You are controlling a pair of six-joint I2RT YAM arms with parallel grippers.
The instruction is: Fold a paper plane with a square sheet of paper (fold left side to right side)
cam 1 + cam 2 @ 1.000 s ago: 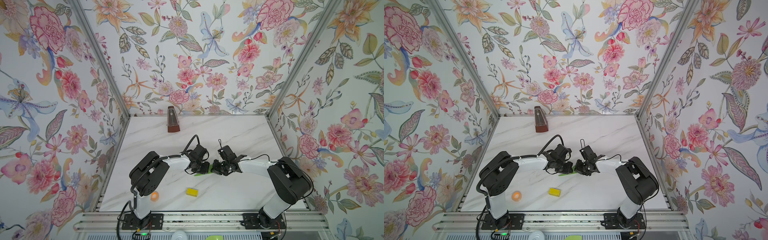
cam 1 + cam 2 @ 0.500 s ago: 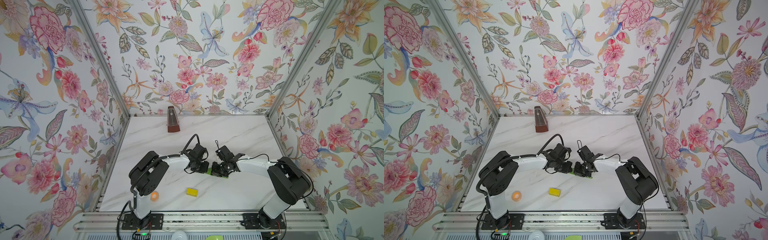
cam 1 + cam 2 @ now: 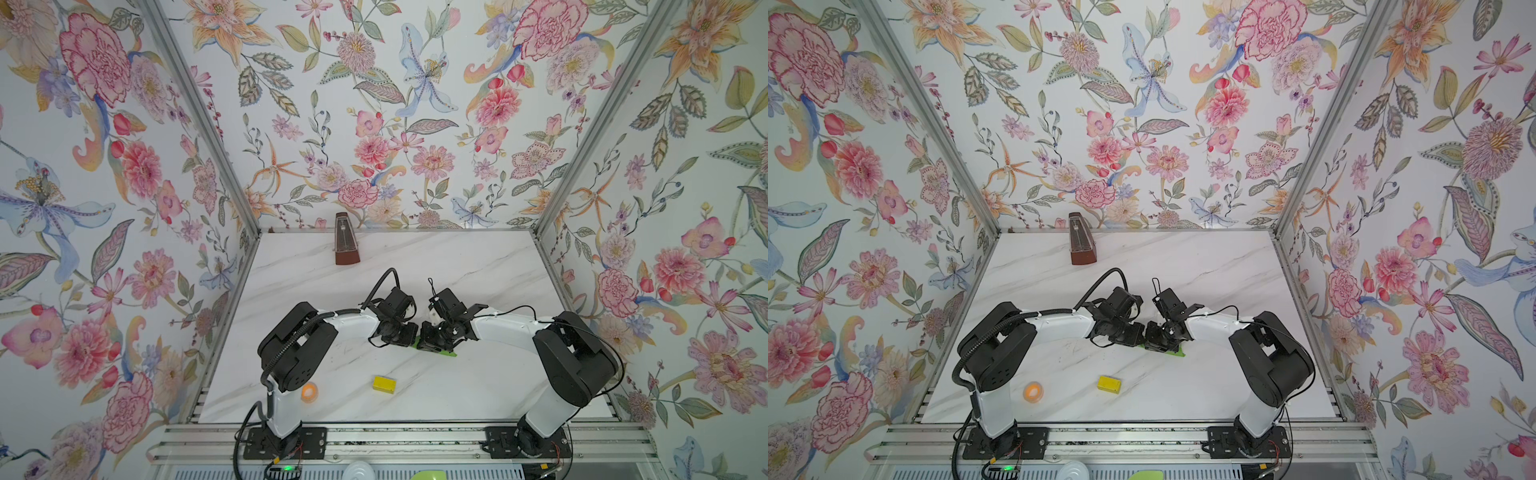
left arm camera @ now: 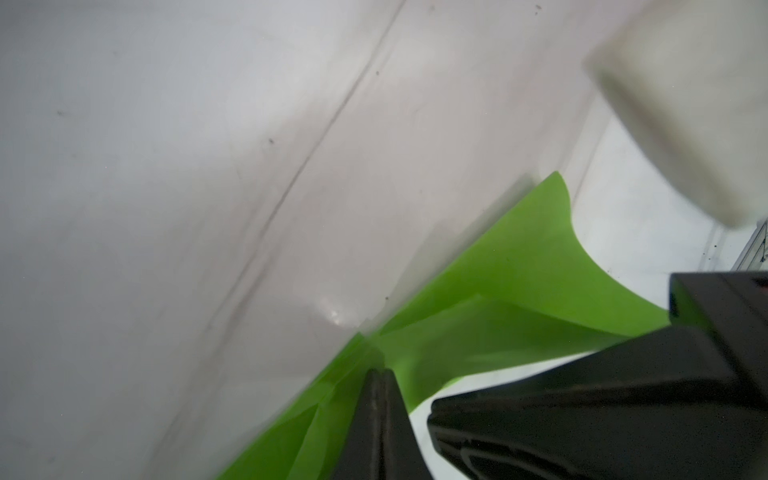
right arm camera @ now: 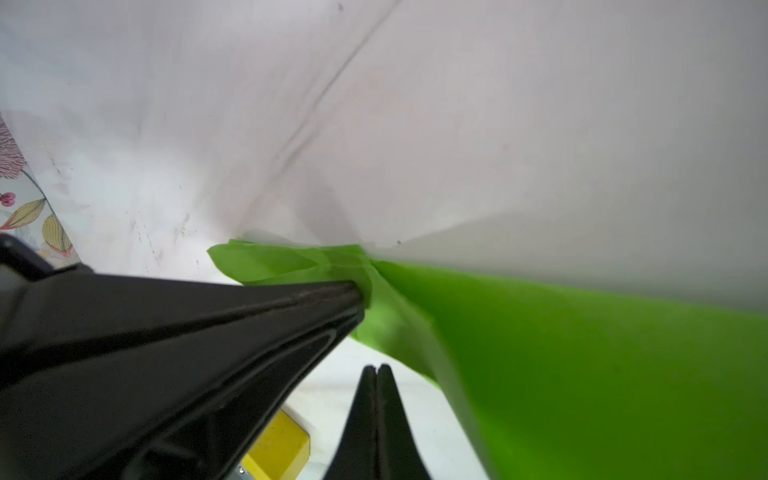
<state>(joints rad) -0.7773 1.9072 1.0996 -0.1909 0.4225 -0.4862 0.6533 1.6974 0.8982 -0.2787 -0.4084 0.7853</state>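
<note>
The lime-green square sheet of paper (image 4: 511,274) lies mid-table, partly folded and creased; no finished paper plane shows. In both top views only a sliver of the paper (image 3: 438,353) peeks out under the two wrists. My left gripper (image 4: 379,372) is shut, its tips pressed against a wrinkled spot of the paper, with no green showing between them. Seen from the right wrist, the left fingers (image 5: 208,332) end right at that wrinkle. My right gripper (image 5: 377,368) is shut and empty over bare table, just beside the paper's raised edge (image 5: 582,374).
A small yellow block (image 3: 384,384) sits near the front, in front of the left gripper. An orange tape roll (image 3: 309,392) lies by the left arm's base. A brown metronome (image 3: 346,245) stands at the back wall. The floral walls enclose the marble table (image 3: 478,266).
My right gripper has slid left until it sits against the left gripper, covering more of the green paper. The left gripper has barely moved.
</note>
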